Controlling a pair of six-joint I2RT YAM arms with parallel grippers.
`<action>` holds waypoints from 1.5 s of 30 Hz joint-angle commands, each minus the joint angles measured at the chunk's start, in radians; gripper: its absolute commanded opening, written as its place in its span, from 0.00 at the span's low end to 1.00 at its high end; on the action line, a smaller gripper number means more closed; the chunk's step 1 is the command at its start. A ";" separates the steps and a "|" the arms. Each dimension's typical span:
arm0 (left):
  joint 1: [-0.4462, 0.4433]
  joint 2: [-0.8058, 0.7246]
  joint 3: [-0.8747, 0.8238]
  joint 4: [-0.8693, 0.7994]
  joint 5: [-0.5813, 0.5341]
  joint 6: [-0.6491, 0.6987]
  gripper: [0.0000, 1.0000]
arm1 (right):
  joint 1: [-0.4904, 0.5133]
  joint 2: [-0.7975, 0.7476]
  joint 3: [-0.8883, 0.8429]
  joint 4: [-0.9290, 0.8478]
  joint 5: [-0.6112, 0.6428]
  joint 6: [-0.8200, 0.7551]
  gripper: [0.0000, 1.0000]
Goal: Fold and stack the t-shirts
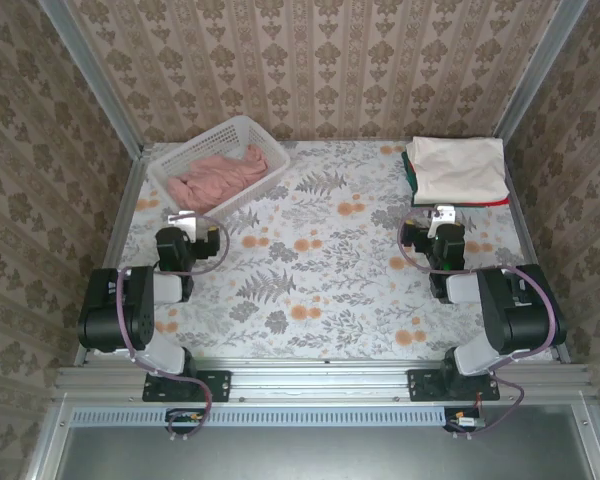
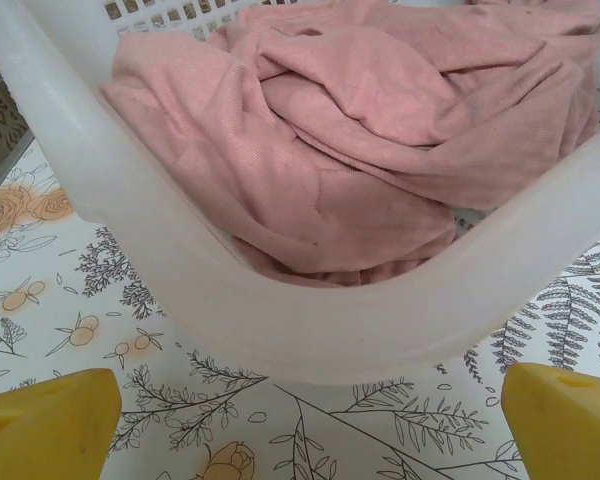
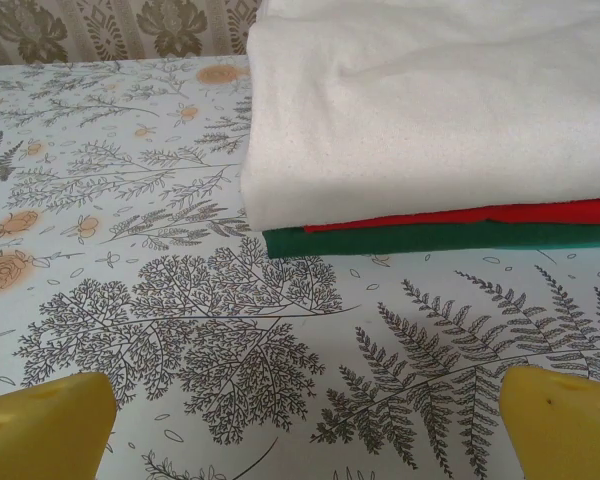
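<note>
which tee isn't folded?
The pink tee, crumpled in the white basket at far left. The cream tee, red tee and green tee lie folded in one stack far right.

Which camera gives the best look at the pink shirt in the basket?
The left wrist view: the crumpled pink t-shirt sits close up behind the basket rim, its folds clear. The top external view shows it small, bunched in the basket at far left.

Black left arm (image 1: 115, 310) and right arm (image 1: 515, 315) with pale grey shells, purple cables (image 1: 554, 305) looped alongside, black base plates (image 1: 187, 385) on aluminium rail (image 1: 320, 385), yellow pincer fingertips (image 2: 45, 425).
</note>
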 commanded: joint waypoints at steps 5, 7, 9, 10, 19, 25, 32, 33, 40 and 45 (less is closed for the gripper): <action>-0.008 -0.014 0.007 0.031 -0.013 0.019 1.00 | -0.001 -0.006 0.020 -0.003 -0.022 -0.006 1.00; -0.011 -0.014 0.006 0.034 -0.015 0.022 1.00 | -0.001 -0.006 0.020 -0.002 -0.022 -0.006 1.00; -0.014 -0.014 0.006 0.036 -0.020 0.021 1.00 | -0.001 -0.006 0.020 -0.002 -0.023 -0.006 1.00; -0.014 -0.014 0.006 0.036 -0.020 0.022 1.00 | 0.000 -0.006 0.020 -0.002 -0.023 -0.006 1.00; -0.011 -0.014 0.007 0.033 -0.015 0.018 1.00 | -0.001 -0.006 0.020 -0.003 -0.023 -0.006 1.00; -0.114 -0.199 0.010 -0.105 -0.299 0.043 1.00 | 0.010 -0.080 0.046 -0.103 0.009 -0.010 1.00; -0.053 -0.724 0.155 -0.918 -0.448 -0.665 1.00 | 0.033 -0.368 0.279 -0.674 -0.003 0.348 1.00; 0.003 -0.753 0.134 -0.899 -0.343 -0.678 1.00 | 0.023 -0.369 0.275 -0.672 -0.027 0.392 1.00; 0.252 -0.452 0.356 -1.032 0.012 -0.658 1.00 | 0.089 -0.220 0.471 -0.863 -0.251 0.367 1.00; 0.299 -0.132 0.583 -1.035 0.189 -0.676 0.88 | 0.146 -0.183 0.498 -0.885 -0.202 0.374 1.00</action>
